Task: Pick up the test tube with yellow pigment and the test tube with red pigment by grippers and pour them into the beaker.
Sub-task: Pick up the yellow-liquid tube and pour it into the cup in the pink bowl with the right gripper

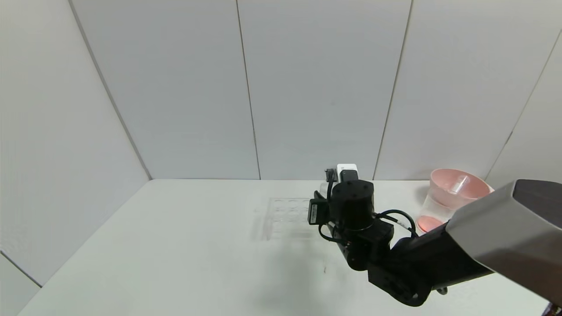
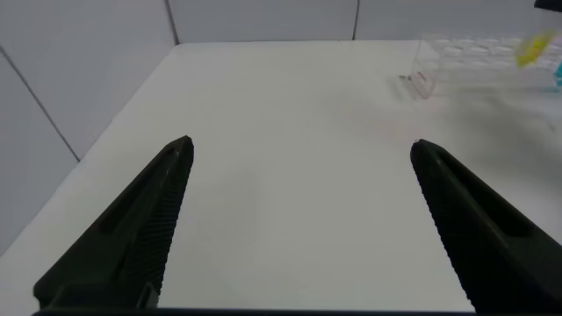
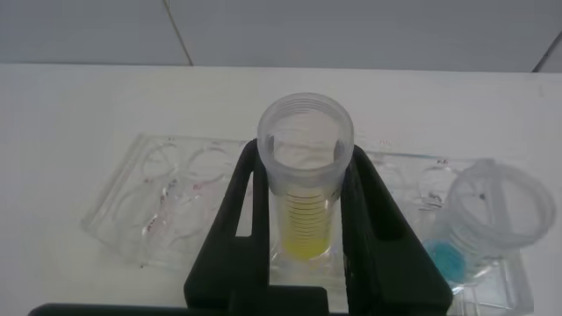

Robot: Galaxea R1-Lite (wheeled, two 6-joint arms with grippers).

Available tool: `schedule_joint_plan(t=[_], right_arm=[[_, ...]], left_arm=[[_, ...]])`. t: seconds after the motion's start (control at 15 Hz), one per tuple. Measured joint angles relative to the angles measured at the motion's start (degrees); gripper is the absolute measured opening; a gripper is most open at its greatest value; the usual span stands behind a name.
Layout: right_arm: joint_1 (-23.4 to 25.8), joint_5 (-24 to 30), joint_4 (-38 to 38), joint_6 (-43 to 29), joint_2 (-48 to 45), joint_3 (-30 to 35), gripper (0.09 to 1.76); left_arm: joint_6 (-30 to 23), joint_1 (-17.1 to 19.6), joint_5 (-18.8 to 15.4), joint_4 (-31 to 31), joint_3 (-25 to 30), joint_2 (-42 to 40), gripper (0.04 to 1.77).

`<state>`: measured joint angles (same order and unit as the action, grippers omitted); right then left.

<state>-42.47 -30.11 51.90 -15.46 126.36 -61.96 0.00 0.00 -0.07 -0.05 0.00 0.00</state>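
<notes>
My right gripper (image 3: 306, 154) is shut on the test tube with yellow pigment (image 3: 306, 219), one finger on each side just below its rim. The tube is held tilted above the clear rack (image 3: 158, 202), with a little yellow liquid at its bottom. In the head view the right arm (image 1: 351, 210) reaches over the rack (image 1: 285, 215) and hides the tube. The beaker (image 1: 432, 208) stands at the right with red-orange liquid in its bottom. Only a glare shows in the pink bowl; I see no red liquid in it. My left gripper (image 2: 300, 154) is open and empty over bare table.
A tube with blue liquid (image 3: 492, 211) stands in the rack right beside the yellow one. The pink bowl (image 1: 478, 186) sits behind the beaker near the right wall. The rack also shows far off in the left wrist view (image 2: 457, 57). Grey walls close the back and sides.
</notes>
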Motion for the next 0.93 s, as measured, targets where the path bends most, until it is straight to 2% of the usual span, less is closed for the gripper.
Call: schedule_joint_plan(t=[0.4,0.93], right_arm=[[-0.6,-0.3,-0.2,0.6,-3.6,0.8,0.53],[2.0,-0.2,-2.4,7.6,-12.6,0.5,0.53]], left_arm=[[0.0,0.0,0.0,0.0,0.0,0.0,1.76],[0.0,0.0,0.0,0.0,0.0,0.0,1.76]])
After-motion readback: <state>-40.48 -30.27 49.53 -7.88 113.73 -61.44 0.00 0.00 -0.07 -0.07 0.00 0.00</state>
